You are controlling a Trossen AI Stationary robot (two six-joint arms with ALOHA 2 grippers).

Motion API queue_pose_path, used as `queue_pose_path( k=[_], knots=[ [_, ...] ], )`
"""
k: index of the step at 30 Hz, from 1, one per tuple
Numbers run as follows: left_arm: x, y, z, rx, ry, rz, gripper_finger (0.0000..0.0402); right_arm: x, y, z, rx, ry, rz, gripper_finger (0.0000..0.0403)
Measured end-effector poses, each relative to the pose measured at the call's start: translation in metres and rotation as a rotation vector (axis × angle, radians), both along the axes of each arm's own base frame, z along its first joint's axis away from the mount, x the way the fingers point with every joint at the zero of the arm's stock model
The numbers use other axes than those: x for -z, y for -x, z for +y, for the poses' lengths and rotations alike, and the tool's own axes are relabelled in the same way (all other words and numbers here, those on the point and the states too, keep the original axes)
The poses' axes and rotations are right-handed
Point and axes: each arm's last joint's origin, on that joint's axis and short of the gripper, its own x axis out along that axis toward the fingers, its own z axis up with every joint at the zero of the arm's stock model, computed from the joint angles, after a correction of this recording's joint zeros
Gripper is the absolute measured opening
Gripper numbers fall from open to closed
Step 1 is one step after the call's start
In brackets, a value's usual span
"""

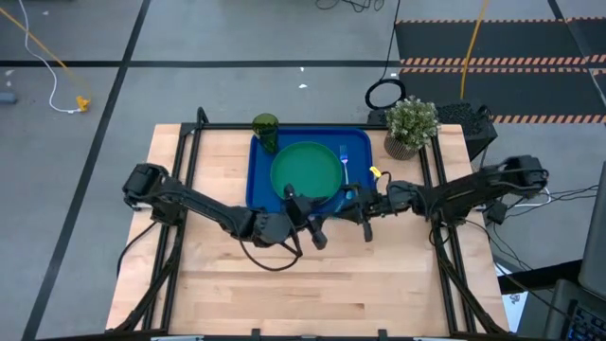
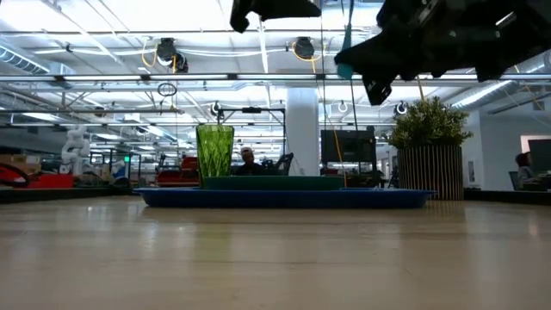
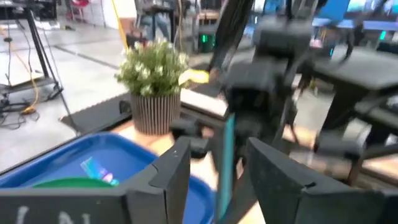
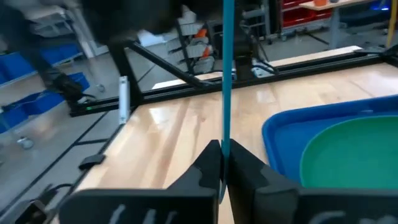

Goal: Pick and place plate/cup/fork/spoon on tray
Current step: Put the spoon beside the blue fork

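1. Sitting on the table (image 1: 227, 284), blue tray (image 1: 258, 170) holds green plate (image 1: 305, 170), cup (image 1: 265, 128) at its far left corner, fork (image 1: 345, 161) beside plate.
2. Right gripper (image 4: 222, 163) clenched on spoon (image 4: 227, 74), blue handle pinched between fingertips, standing upright past them, over tray's near right corner.
3. Left gripper (image 3: 214, 171) jaws parted, spoon handle in the gap, fingers (image 3: 171, 171) not pressing it.

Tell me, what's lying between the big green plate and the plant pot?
The fork lies there, on the blue tray beside the plate, on the side towards the plant. The high view shows it.
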Motion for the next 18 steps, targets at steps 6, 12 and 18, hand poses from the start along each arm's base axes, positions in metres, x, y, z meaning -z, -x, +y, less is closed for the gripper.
queue_pose_path(
  k=[6, 12, 18],
  knots=[
    [0.003, 0.01, -0.002, 0.084, 0.056, 0.115, 0.0164, -0.014, 0.014, -0.003, -0.101, -0.016, -0.002, 0.0001],
    [0.022, -0.001, -0.008, 0.19, 0.087, 0.149, 0.0164, -0.02, 0.019, -0.002, -0.18, -0.01, -0.016, 0.0001],
    [0.043, -0.014, -0.012, 0.245, 0.089, 0.151, 0.0193, -0.02, 0.019, -0.001, -0.202, 0.018, -0.02, 0.0001]
  ],
)
